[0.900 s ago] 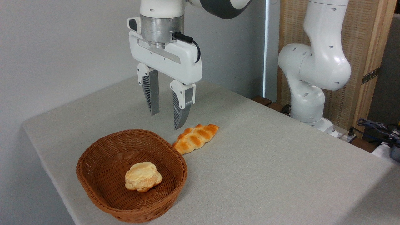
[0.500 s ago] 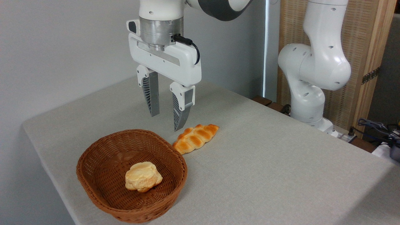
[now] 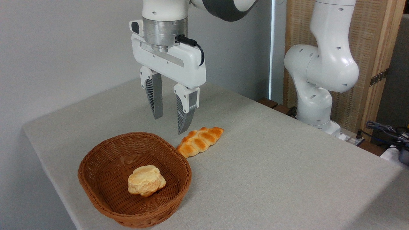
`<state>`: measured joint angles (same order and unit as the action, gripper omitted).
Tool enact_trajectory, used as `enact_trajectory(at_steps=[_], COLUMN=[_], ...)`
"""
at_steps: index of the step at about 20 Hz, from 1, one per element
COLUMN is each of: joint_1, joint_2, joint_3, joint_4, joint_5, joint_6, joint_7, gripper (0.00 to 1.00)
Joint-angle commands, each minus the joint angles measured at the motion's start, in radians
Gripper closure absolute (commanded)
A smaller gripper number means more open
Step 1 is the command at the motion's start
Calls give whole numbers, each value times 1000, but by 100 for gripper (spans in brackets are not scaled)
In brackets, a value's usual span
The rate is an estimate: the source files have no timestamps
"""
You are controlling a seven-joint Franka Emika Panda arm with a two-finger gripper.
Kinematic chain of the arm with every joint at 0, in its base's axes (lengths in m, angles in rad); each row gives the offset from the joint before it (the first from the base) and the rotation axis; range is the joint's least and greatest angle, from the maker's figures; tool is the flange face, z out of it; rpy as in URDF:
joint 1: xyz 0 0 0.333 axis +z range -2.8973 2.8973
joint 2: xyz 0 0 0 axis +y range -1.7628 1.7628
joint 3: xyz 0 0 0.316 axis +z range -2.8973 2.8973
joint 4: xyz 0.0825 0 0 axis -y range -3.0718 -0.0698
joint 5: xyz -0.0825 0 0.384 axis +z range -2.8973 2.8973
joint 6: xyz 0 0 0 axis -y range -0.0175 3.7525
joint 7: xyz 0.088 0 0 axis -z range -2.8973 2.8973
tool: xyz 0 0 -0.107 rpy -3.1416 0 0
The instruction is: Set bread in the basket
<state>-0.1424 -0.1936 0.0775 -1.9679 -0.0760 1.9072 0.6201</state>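
Grey cloth covers our bench [image 3: 271, 166], where the bread [image 3: 200, 141] lies just beside the basket [image 3: 105, 198] holding a pale bun [image 3: 146, 180]. Our end effector [image 3: 169, 124] hangs above, fingers apart and empty.

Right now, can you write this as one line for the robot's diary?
hand: open, empty, above table | bread: on table, outside basket | bun: in basket
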Motion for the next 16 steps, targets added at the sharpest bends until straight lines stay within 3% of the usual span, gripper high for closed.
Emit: enact_trajectory(at_steps=[1,16], joint_1=[-8,-8], joint_2=[8,8], joint_3=[11,11], joint_4=[24,29], joint_5=[-7,-2], joint_6=[-33,-40], joint_7=[7,6], gripper=[0,0])
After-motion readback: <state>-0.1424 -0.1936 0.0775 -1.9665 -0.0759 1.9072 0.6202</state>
